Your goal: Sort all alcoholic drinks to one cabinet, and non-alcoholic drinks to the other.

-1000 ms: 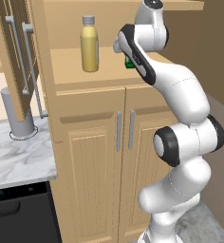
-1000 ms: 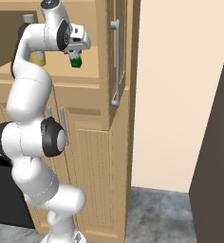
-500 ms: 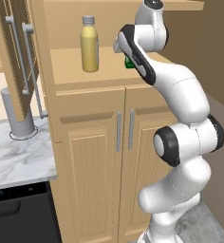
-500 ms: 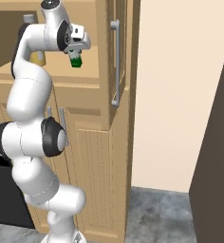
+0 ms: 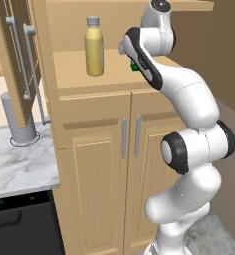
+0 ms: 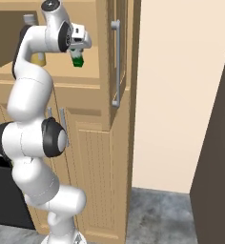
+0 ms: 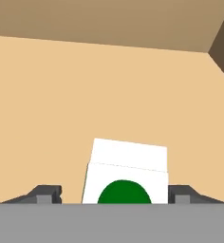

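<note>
The green-and-white carton [image 7: 126, 163] stands on the open shelf [image 5: 114, 74] of the tall light-wood pantry unit, at its right side. My gripper [image 7: 116, 193] is around it from above, open, with a visible gap beside the left fingertip [image 7: 47, 192]. From the right base view the carton [image 6: 77, 61] shows just under the gripper [image 6: 77, 51]; from the left, the carton's [image 5: 134, 65] green edge peeks out behind the arm. The tall yellow bottle [image 5: 93, 47] with a pale grey cap stands upright on the same shelf, to the left. The arm half hides this yellow bottle [image 6: 36, 58] from the right.
The unit's upper doors hang open: the left door [image 5: 20, 55] and the right door [image 6: 117, 62], both with silver bar handles. Closed lower doors [image 5: 129, 134] sit below the shelf. A grey cylinder [image 5: 20, 122] stands on the marble counter [image 5: 20, 169] to the left.
The fingers have spread apart from the carton, letting it go. The arm has shifted slightly and the bottle has stayed where it was.
</note>
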### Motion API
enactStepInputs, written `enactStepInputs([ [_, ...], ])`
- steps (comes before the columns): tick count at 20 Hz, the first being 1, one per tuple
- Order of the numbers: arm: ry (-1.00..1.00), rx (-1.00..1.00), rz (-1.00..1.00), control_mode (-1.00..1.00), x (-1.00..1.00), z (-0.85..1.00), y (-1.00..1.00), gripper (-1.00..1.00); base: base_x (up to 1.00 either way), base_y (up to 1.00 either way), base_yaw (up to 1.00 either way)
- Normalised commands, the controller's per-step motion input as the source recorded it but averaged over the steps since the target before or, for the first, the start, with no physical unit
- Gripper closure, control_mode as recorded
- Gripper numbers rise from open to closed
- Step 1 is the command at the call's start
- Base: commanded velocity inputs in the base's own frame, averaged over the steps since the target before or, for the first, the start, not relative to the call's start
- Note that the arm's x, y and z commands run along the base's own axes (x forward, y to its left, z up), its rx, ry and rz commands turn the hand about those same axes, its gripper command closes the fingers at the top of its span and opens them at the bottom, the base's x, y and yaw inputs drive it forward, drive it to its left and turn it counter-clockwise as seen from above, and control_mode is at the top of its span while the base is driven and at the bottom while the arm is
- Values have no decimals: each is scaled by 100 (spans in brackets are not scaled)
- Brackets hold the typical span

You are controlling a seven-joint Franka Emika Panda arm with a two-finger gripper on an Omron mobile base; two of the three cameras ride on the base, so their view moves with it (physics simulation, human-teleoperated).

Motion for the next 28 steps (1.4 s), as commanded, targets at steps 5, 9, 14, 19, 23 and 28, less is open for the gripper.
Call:
enactStepInputs([
  [5, -5, 0, 0, -100, 12, 0, 0, -100, 0, 0, 0],
  [9, -3, 0, 0, -100, 12, 0, 0, -100, 0, 0, 0],
  [14, -4, 0, 0, -100, -2, 0, 0, -100, 0, 0, 0],
  [19, -1, 0, -1, -100, -75, -3, 14, -100, 0, 0, 0],
  [23, -1, 0, -8, -100, -100, -11, 27, -100, 0, 0, 0],
  [28, 0, 0, -9, -100, -100, -36, 21, -100, 0, 0, 0],
])
